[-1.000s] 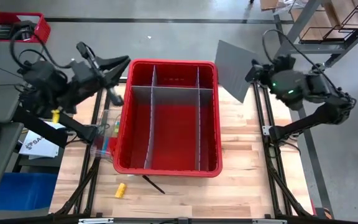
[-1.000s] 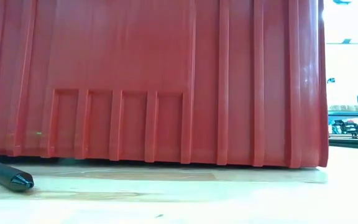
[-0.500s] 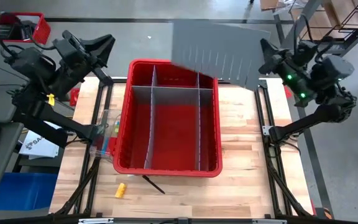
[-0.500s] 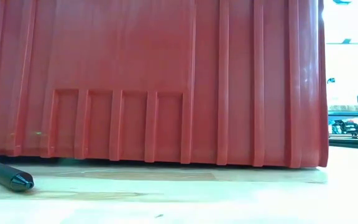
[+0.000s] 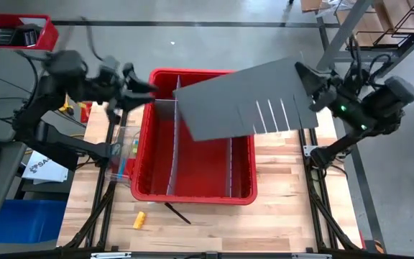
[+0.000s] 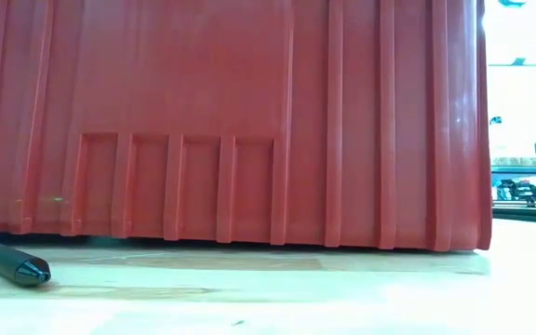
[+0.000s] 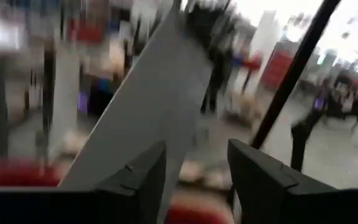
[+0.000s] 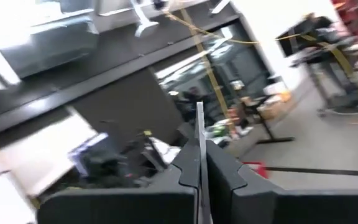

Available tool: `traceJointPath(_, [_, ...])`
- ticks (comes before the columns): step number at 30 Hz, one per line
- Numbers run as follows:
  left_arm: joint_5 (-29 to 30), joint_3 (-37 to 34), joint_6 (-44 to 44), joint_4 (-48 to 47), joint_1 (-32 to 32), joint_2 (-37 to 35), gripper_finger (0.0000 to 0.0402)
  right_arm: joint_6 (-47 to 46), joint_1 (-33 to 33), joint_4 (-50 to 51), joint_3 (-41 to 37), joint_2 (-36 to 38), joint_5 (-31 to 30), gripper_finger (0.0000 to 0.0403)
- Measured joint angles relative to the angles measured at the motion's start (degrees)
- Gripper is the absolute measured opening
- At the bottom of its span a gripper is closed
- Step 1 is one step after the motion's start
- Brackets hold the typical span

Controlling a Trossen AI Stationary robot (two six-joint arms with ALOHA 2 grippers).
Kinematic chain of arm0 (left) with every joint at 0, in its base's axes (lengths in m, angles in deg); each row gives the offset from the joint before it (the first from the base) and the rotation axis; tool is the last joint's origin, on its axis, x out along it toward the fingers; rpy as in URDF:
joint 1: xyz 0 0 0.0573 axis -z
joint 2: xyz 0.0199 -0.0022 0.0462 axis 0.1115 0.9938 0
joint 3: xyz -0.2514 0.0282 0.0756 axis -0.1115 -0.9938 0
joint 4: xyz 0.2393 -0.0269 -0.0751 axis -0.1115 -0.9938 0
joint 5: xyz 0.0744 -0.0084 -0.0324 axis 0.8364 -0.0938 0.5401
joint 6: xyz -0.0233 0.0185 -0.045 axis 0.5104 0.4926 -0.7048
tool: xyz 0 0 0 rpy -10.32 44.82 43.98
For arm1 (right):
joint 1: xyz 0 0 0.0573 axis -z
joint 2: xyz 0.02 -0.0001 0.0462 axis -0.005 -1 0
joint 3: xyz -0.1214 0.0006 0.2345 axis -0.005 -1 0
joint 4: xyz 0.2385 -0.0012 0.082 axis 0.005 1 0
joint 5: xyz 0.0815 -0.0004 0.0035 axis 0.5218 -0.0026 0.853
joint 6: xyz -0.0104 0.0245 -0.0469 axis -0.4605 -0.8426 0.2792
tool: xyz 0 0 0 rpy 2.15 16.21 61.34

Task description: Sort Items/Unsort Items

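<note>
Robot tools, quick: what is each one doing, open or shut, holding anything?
Left tool: open, holding nothing, near the red bin's far left corner.
Right tool: shut on the grey divider panel, above the bin.

bin (image 5: pixel 192 188): red, ribbed outer wall, grey dividers inside
panel (image 5: pixel 228 108): plain grey with thin pale slits, above the bin
counter (image 5: pixel 279 208): pale wood planks
block (image 5: pixel 140 219): yellow, just off the bin's near corner
stick (image 5: pixel 178 214): dark, beside the block
fingers (image 7: pixel 142 180): dark, both arms
</note>
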Motion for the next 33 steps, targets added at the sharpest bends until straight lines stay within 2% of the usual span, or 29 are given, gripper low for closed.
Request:
traceJointPath(6, [-0.43, -0.09, -0.94, -16.38, -0.56, 0.44, 0.0194, 5.91, -4.54, -6.90, -0.02, -1.60, 0.43, 0.0000])
traceJointPath(11, [0.12, -0.08, -1.27, -21.97, -0.56, -0.03, 0.0200, 8.39, -6.48, -9.79, 0.00, -1.52, -0.53, 0.0000])
traceJointPath(17, [-4.20, -2.28, -4.83, -19.00, -0.23, 0.91, 0.0200, 11.79, -6.84, -14.98, -0.01, -1.89, 1.84, 0.0000])
traceJointPath(21, [-4.36, -6.07, -3.58, -15.93, -0.06, 1.89, 0.0200, 13.15, -6.93, -17.20, 0.00, -2.04, 4.58, 0.0000])
traceJointPath(27, [-5.08, -10.91, -3.00, -3.52, -0.06, 1.70, 0.0200, 13.63, -7.89, -17.87, 0.00, -2.26, 5.01, 0.0000])
traceJointPath(33, [-5.25, -12.17, -2.28, -0.36, -0.06, 2.72, 0.0200, 13.65, -7.91, -18.92, 0.00, -2.26, 6.86, 0.0000])
